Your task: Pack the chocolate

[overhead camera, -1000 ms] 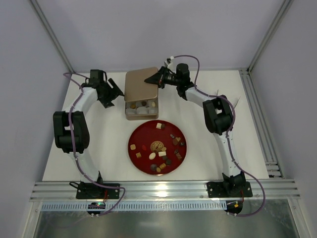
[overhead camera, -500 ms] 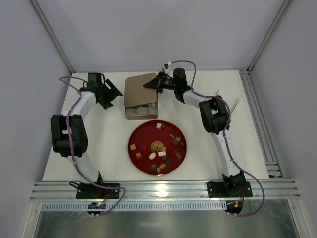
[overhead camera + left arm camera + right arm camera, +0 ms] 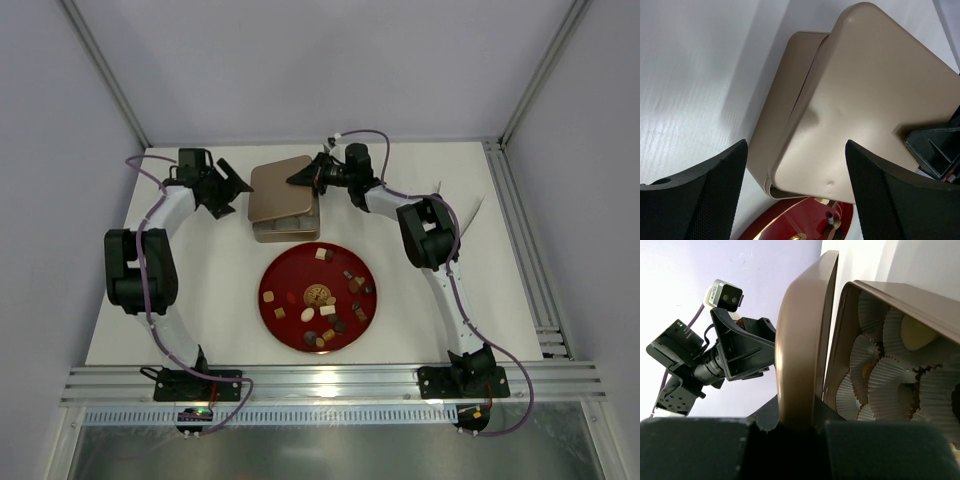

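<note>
The right arm stretches from its base far across the counter (image 3: 220,290), elbow raised at the plate's 3 o'clock side, forearm running toward 11 o'clock. The right tool (image 3: 796,432) pinches the edge of a tin lid (image 3: 865,90) near the lid's 2 o'clock corner, with one finger on each face of the thin metal. The left arm folds up along the 9 o'clock side of the counter and bends in. The left tool (image 3: 796,144) hangs at the box's 9 o'clock with its fingers spread wide, touching nothing.

The lid is a smooth, matte gold-tan square with rounded corners and a couple of shallow dents. It sits tilted and askew over the matching tin box (image 3: 785,95), with a gap open along one side. Through that gap the right wrist view shows white crinkled paper cups (image 3: 875,365) packed close together, and one holds a pale cream piece (image 3: 917,332).

Most of the chocolate (image 3: 322,254) lies scattered on a round, glossy red plate (image 3: 290,270) at the box's 6 o'clock. The pieces are small squares, rounds and ovals in dark brown, tan and cream.
</note>
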`<move>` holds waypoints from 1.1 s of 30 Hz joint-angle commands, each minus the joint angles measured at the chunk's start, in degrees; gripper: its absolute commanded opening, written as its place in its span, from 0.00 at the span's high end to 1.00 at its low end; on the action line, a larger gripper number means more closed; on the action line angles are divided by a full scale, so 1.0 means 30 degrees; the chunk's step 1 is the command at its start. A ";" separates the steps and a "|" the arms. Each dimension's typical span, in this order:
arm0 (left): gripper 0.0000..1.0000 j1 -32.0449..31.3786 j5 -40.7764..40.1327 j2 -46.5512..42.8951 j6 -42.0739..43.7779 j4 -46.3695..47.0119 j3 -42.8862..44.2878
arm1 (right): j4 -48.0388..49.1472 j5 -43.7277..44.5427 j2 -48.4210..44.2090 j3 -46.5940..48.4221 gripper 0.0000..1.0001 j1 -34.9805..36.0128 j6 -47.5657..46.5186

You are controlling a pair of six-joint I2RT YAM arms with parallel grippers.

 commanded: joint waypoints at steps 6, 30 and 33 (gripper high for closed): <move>0.23 -0.0041 0.0689 0.0392 0.0288 0.0882 -0.0204 | 0.1015 -0.0498 -0.0730 -0.0495 0.96 -0.0135 0.0337; 0.23 -0.0861 0.0163 0.1153 0.1020 0.0179 -0.0205 | 0.2158 -0.0704 -0.2370 -0.3425 0.79 -0.0662 0.0719; 0.23 -0.0979 0.0075 0.1242 0.1108 0.0179 -0.0234 | 0.2188 -0.0704 -0.2575 -0.3776 0.76 -0.0780 0.0661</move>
